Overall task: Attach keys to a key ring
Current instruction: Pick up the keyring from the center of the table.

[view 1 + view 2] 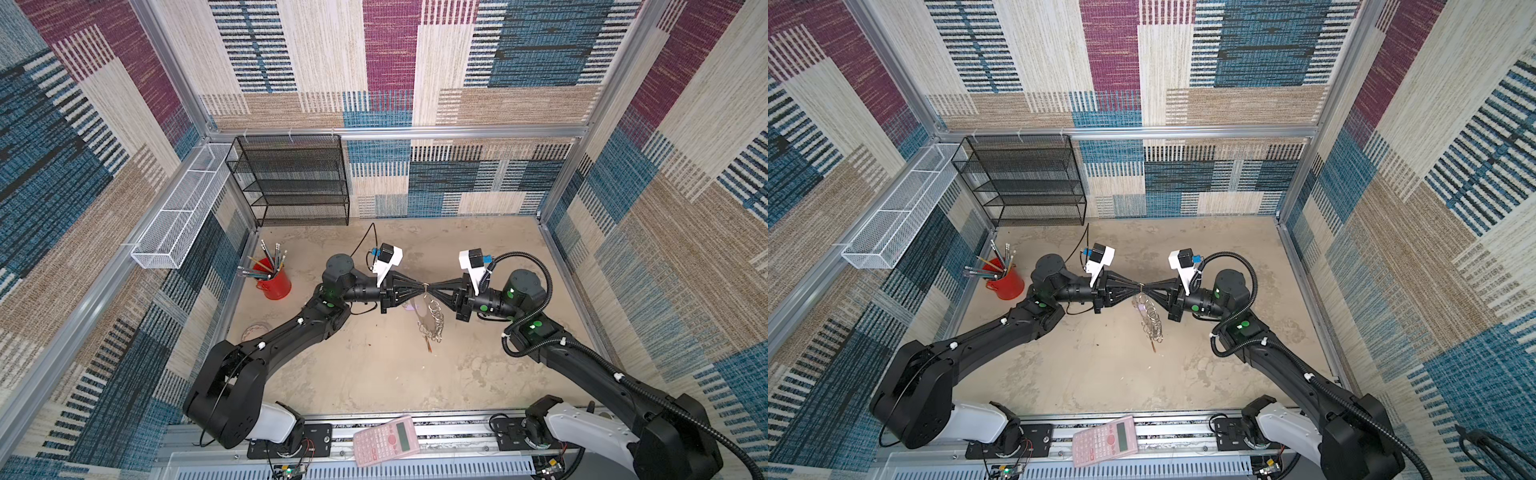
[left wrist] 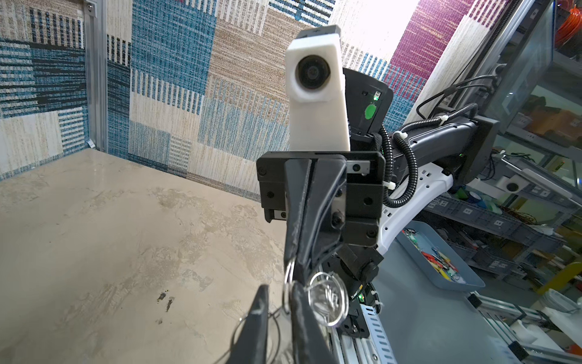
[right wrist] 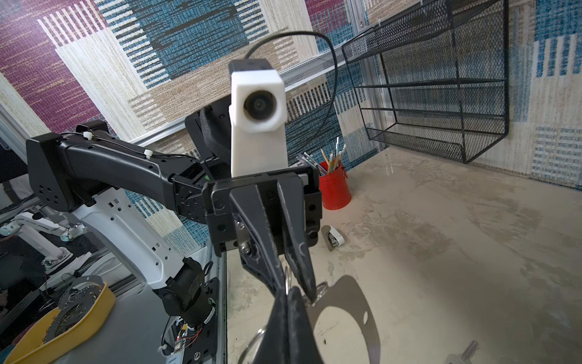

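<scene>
While both arms reach toward each other above the middle of the table, the right gripper is clamped tight on the top end of the key ring, whose grey band and row of silver split rings hang down from the fingertips. Tip to tip with it, the left gripper holds its jaws close about the same end, one silver ring between them; whether they truly pinch it cannot be told. The lilac key shows just beside the band, the red key at its lower end
</scene>
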You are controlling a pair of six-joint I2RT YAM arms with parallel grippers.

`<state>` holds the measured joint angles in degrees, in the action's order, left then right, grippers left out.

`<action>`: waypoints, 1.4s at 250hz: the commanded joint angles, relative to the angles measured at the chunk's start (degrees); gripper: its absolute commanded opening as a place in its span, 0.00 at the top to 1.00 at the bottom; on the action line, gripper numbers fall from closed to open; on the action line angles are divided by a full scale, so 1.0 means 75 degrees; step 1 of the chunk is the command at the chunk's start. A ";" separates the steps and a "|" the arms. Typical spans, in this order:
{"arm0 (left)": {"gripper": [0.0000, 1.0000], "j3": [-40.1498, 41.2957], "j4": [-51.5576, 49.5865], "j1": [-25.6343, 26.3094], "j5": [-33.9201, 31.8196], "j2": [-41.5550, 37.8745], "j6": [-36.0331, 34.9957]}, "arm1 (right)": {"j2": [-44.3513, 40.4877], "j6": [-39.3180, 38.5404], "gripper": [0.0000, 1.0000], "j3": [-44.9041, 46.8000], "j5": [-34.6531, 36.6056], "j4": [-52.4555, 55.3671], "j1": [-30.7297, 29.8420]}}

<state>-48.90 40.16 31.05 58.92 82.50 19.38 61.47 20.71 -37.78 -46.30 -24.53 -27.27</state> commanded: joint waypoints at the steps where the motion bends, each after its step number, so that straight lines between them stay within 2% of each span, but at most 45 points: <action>1: 0.88 -0.0017 0.0195 0.0011 0.0047 0.0026 0.0071 | 0.0013 0.0120 1.00 -0.0019 -0.0096 -0.0547 -0.0009; 17: 0.93 -0.0007 0.0199 0.0019 0.0017 0.0020 0.0088 | 0.0028 0.0101 1.00 -0.0031 -0.0130 -0.0519 -0.0009; 27: 1.00 -0.0005 0.0213 0.0019 -0.0033 0.0007 0.0117 | 0.0020 0.0090 1.00 -0.0024 -0.0138 -0.0505 -0.0009; 65: 1.00 0.0095 0.0160 0.0030 -0.0188 -0.0214 0.0133 | -0.0109 0.0012 1.00 0.0001 -0.0049 -0.0379 -0.0009; 86: 1.00 -0.0009 -0.0583 0.0031 -0.0113 -0.0482 -0.0344 | -0.0246 -0.0154 0.81 -0.0049 0.0106 -0.0081 -0.0009; 100: 1.00 -0.0283 -0.1783 0.0031 -0.0076 -0.0621 -0.0922 | -0.0363 -0.0266 0.64 -0.0077 0.0227 0.0084 -0.0009; 136: 1.00 -0.1583 -0.5682 0.0030 -0.0266 -0.0839 -0.3413 | -0.0679 -0.0520 0.53 -0.0221 0.0490 0.0604 -0.0009; 167: 1.00 -0.2559 -0.8062 0.0028 -0.0617 -0.0863 -0.5089 | -0.0859 -0.0603 0.50 -0.0212 0.0668 0.0764 -0.0009; 217: 1.00 -0.3678 -1.0050 0.0044 -0.1093 -0.0657 -0.6377 | -0.0654 -0.0721 0.55 -0.0386 0.0526 0.0940 -0.0009; 271: 1.00 -0.4218 -1.0873 0.0137 -0.1299 -0.0544 -0.6958 | -0.0248 -0.0727 0.57 -0.0511 -0.0005 0.0904 -0.0018; 350: 1.00 -0.4729 -1.1420 0.0277 -0.1433 -0.0081 -0.7247 | 0.0136 -0.0711 0.60 -0.0576 -0.0728 0.0661 -0.0096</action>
<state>-82.54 -42.72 32.80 48.14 80.77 -31.44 61.95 15.31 -41.63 -48.73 -17.02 -27.64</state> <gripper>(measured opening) 0.050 0.410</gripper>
